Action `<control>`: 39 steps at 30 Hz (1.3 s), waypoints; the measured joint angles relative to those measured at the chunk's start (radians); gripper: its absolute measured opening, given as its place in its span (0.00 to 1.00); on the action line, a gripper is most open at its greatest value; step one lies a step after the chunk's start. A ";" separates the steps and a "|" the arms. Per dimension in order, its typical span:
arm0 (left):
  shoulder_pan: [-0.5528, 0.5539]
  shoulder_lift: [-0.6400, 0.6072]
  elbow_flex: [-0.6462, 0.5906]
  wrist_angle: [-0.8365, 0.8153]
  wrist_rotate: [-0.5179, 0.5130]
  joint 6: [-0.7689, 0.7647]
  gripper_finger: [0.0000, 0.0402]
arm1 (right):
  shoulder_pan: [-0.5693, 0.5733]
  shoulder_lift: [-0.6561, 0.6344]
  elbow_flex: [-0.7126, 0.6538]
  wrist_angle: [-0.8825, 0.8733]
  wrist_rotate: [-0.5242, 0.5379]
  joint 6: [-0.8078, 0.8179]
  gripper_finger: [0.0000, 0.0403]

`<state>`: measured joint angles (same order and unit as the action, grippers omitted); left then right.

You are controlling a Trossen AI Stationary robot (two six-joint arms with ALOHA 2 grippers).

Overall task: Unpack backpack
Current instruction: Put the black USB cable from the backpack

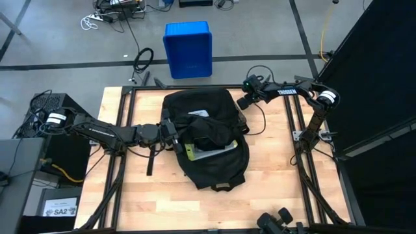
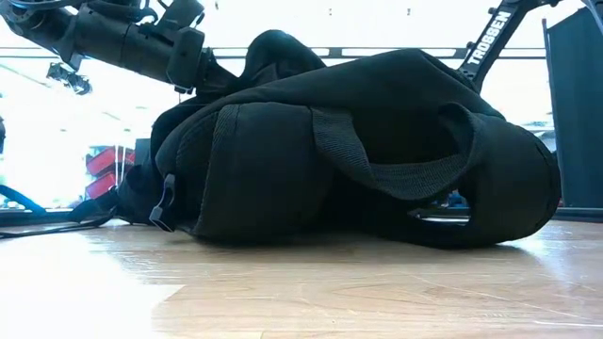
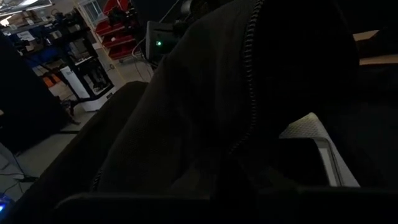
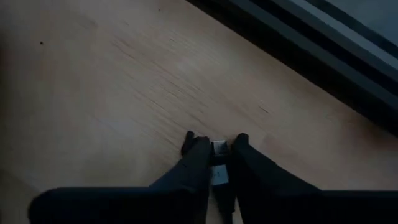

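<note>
The black backpack lies flat in the middle of the table with its main opening gaping. A flat grey device with a yellow-green edge shows inside; its pale corner appears in the left wrist view next to a zip line. My left gripper reaches in from the table's left to the left edge of the opening; in the low view it goes behind the backpack's bulk. My right gripper sits at the backpack's far right corner, low over the wood, shut on a small pale tab. My right gripper pinches a small pale tab between its two fingertips. A dark cord runs back from the tab between the fingers. The tab sits just above the bare wood; whether it touches the table I cannot tell.
A blue plastic bin stands on the floor beyond the table's far edge. Dark frame rails run along both sides of the table. Bare wood lies on the near side of the backpack. A loose black strap trails left of it.
</note>
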<state>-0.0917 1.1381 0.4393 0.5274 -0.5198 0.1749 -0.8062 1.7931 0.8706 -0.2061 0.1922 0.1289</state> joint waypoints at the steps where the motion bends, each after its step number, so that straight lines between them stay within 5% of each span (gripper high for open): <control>1: 0.000 0.000 0.000 0.000 0.000 0.000 0.00 | 0.000 0.000 0.000 -0.001 0.000 -0.003 0.06; 10: 0.000 0.000 0.000 -0.001 0.000 -0.001 0.00 | 0.052 -0.153 -0.022 -0.162 0.051 -0.011 0.00; 20: 0.000 0.000 0.000 0.000 0.000 -0.001 0.00 | 0.217 -0.654 -0.009 -0.330 0.140 0.082 0.00; 29: 0.000 0.000 0.000 0.004 0.000 -0.018 0.00 | 0.390 -1.035 -0.010 -0.223 0.043 0.172 0.00; 34: 0.000 0.000 0.000 0.005 0.000 -0.026 0.00 | 0.476 -1.124 -0.007 -0.084 -0.033 0.177 0.00; 39: 0.000 0.000 0.000 0.005 0.000 -0.026 0.00 | 0.526 -1.098 -0.007 -0.180 0.013 0.181 0.00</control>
<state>-0.0917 1.1385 0.4393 0.5320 -0.5194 0.1486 -0.2803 0.6950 0.8639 -0.3866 0.2050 0.3100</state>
